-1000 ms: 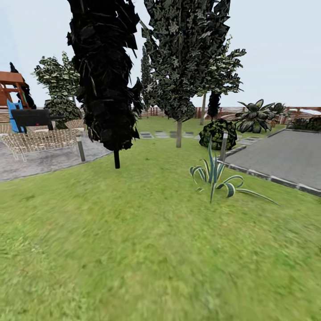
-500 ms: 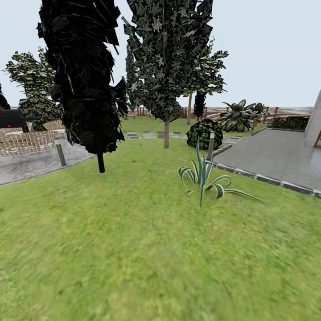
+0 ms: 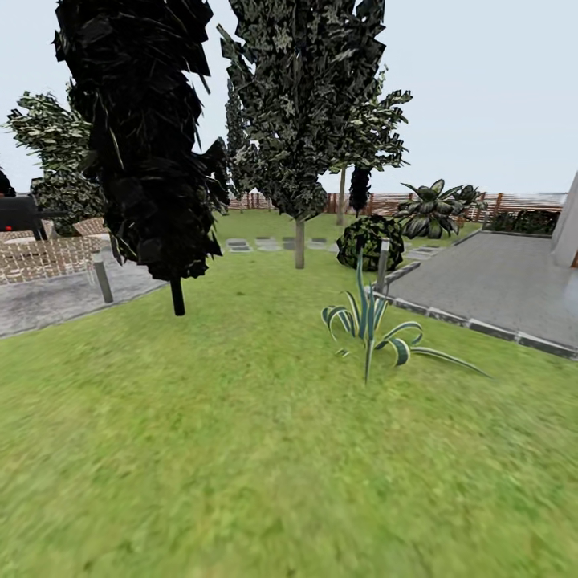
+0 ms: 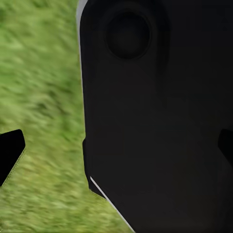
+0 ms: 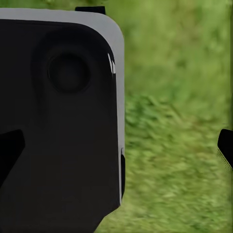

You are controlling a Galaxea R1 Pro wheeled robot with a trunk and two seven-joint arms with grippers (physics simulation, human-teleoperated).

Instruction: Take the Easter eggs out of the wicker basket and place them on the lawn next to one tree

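The Easter eggs and the wicker basket are out of view. The head view looks over the lawn (image 3: 241,449) of the garden, closed at the back by a brown slat fence (image 3: 514,201). A leafy tree (image 3: 299,241) with a pale straight trunk stands ahead in the middle distance. A dark narrow cypress (image 3: 144,136) is nearer, to its left. In the left wrist view my left gripper (image 4: 116,150) is open over grass and the robot's black body. My right gripper (image 5: 116,150) is likewise open with nothing between its fingers.
A striped spiky plant (image 3: 369,321) grows ahead to the right, beside a grey paved area (image 3: 498,289) with a stone edge. Short post lights (image 3: 102,277) (image 3: 382,261), a round bush (image 3: 369,241), stepping stones (image 3: 241,243) and a patio with wicker furniture (image 3: 40,257) lie further off.
The whole picture has shifted left and the plant sits slightly nearer: the camera turned right and moved on. The playset at far left has left the picture.
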